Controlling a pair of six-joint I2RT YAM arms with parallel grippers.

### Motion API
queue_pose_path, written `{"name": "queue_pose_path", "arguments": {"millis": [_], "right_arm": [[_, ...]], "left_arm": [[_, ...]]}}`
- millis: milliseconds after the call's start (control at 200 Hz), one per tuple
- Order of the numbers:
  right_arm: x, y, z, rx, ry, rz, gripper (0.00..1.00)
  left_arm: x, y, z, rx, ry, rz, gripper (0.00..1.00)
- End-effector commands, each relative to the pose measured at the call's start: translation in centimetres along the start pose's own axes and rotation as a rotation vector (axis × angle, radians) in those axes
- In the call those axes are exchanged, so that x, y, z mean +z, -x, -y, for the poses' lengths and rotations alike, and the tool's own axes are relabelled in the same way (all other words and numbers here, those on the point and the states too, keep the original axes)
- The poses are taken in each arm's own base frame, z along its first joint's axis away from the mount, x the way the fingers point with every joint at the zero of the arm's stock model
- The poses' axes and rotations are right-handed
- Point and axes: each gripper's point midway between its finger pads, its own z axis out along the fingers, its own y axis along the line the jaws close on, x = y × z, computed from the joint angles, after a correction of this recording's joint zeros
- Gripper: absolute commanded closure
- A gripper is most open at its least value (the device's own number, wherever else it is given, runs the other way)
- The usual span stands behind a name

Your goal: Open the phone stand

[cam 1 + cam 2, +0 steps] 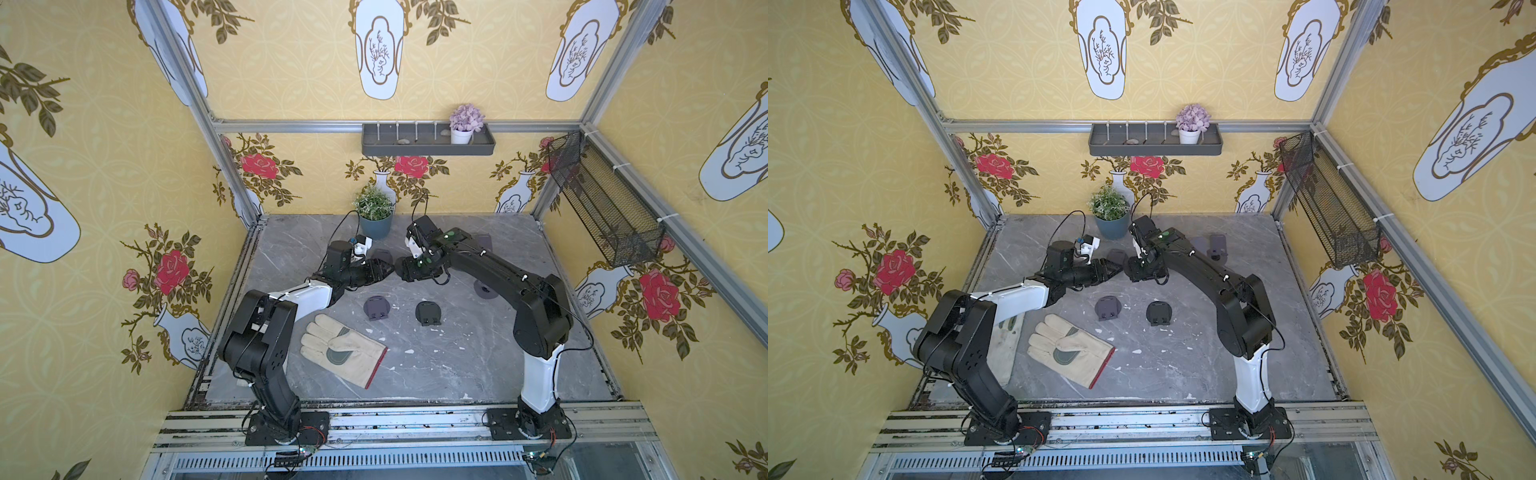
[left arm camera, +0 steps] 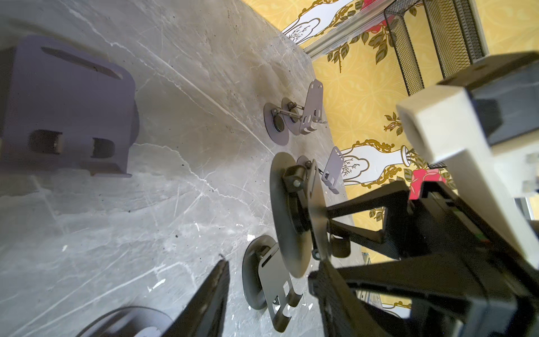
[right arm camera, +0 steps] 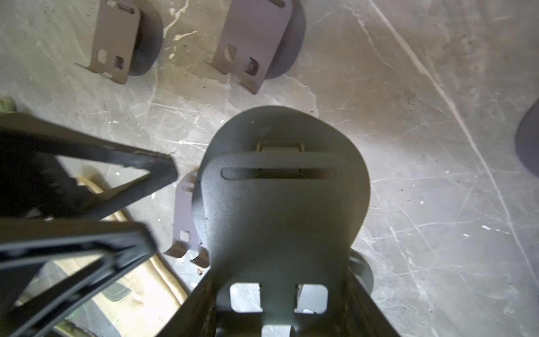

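Both arms are reaching in from 7 and 5 o'clock, meeting just beyond the middle of the grey marble tabletop [image 1: 478, 365]. The right hand [image 2: 328, 220] is clamping the phone stand [image 3: 280, 210], its plate folded close to its round base. The left hand [image 1: 388, 271] is hovering at its edge, fingers part-way apart, contact unclear. Yellow rose wallpaper is ringing the cell, and a work glove [image 1: 343, 351] is lying at 7 o'clock. From above, the hands are hiding the stand.
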Motion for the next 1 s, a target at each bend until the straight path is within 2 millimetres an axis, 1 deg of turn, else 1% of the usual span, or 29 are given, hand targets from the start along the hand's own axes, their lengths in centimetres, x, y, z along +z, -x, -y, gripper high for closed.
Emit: {"name": "queue_pose_path", "arguments": {"millis": [0,125,200,340,425,535,570,635,685,735,775,995], "right_arm": [[-1.0,1.4,-1.2,-0.017,0.031,0.064,0.58],[-1.1,1.5,-1.7,-0.023,0.047,0.078,0.58],[-1.3,1.6,-2.5,-0.042,0.068,0.085,0.57],[-1.2,1.4,-4.1,-0.082,0.101,0.093,0.56],[-1.1,1.4,-5.0,-0.100,0.115,0.097,0.56],[-1.0,1.9,-5.6,-0.103,0.127,0.108,0.56],[-0.9,2.1,-5.7,-0.103,0.129,0.108,0.56],[-0.8,2.5,-6.0,-0.109,0.130,0.111,0.57],[-0.7,2.7,-6.1,-0.110,0.128,0.113,0.57],[-0.7,3.0,-6.1,-0.108,0.123,0.117,0.57],[-0.6,3.2,-6.1,-0.110,0.121,0.120,0.57],[-0.4,3.2,-6.0,-0.105,0.119,0.109,0.57]], "left_arm": [[0.1,-0.1,-0.1,0.010,-0.019,-0.001,0.51],[0.2,-0.3,-0.7,-0.002,-0.012,-0.008,0.52],[0.0,-0.2,-1.0,-0.008,-0.016,-0.003,0.54],[-0.1,-0.3,-1.2,-0.016,-0.024,-0.002,0.55],[-0.1,-0.3,-0.7,-0.018,-0.053,-0.003,0.55],[-0.2,-0.4,0.3,-0.028,-0.125,0.004,0.55],[-0.3,-0.4,0.7,-0.036,-0.152,0.006,0.57],[-0.5,-0.6,1.2,-0.049,-0.193,0.010,0.66],[-0.6,-0.6,1.6,-0.056,-0.216,0.012,0.77],[-0.7,-0.8,1.7,-0.065,-0.227,0.011,0.92],[-0.7,-0.9,1.7,-0.067,-0.229,0.010,1.00],[-1.0,-1.1,1.6,-0.053,-0.208,0.008,1.00]]}}
